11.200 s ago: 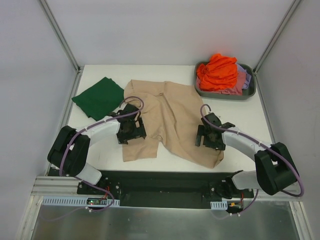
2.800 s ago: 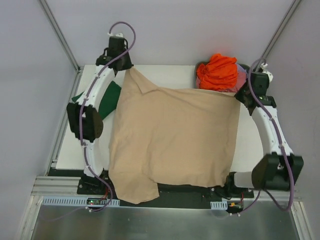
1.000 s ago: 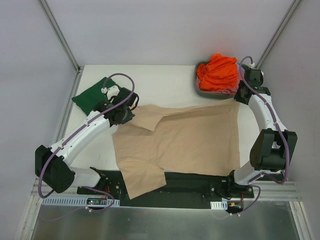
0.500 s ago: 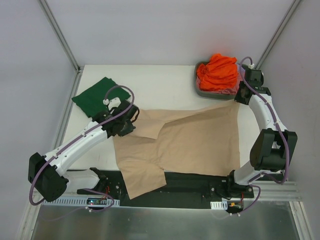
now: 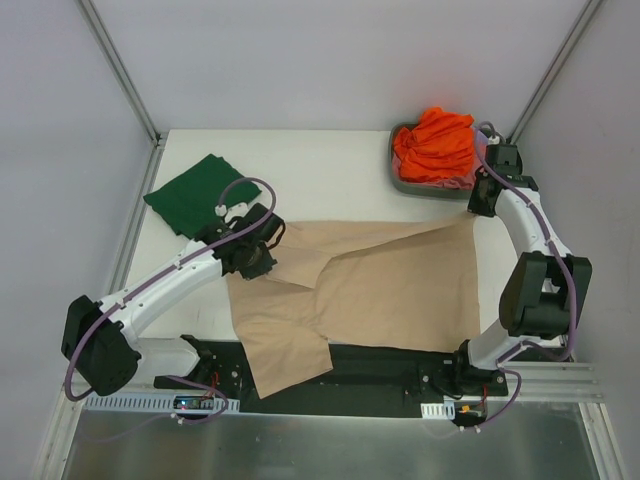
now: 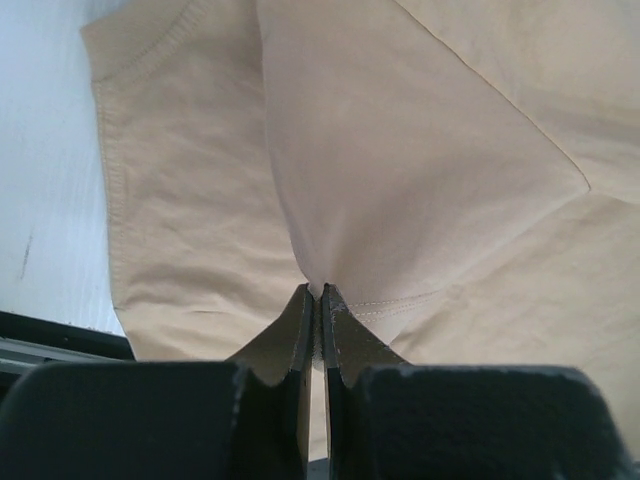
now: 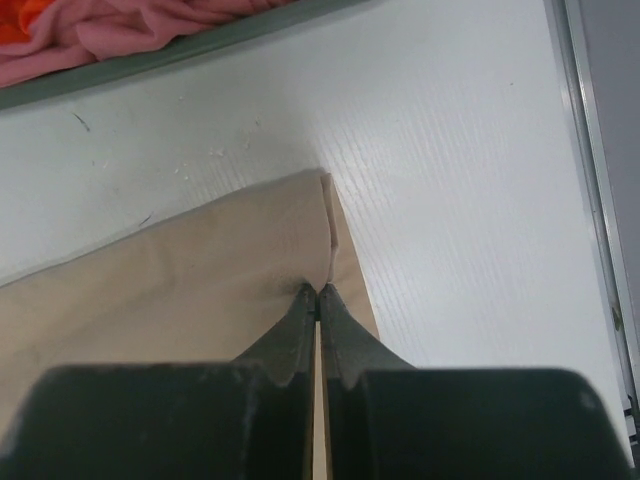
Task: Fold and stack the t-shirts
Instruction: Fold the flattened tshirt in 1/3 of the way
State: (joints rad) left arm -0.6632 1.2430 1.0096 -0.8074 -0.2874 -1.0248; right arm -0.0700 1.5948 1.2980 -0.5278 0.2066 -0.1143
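Observation:
The beige t-shirt (image 5: pixel 390 285) lies spread across the table's near half, one part hanging over the front edge. My left gripper (image 5: pixel 262 252) is shut on the beige t-shirt's left hem (image 6: pixel 330 230), which rises in a peak from the pinch (image 6: pixel 318 292). My right gripper (image 5: pixel 474 207) is shut on the beige t-shirt's far right corner (image 7: pixel 300 240), low over the table. A dark green t-shirt (image 5: pixel 192 193) lies folded at the far left. The orange t-shirt (image 5: pixel 435 143) and a pink one (image 7: pixel 150 30) sit piled in the tub.
A grey tub (image 5: pixel 402 184) stands at the far right corner, close behind my right gripper. Bare white table (image 5: pixel 320 170) stretches behind the beige t-shirt. Metal frame posts rise at both far corners.
Over the last second my left gripper has drawn its pinched hem a little nearer and rightward. The right gripper has lowered its corner slightly. Both stay shut on the beige t-shirt.

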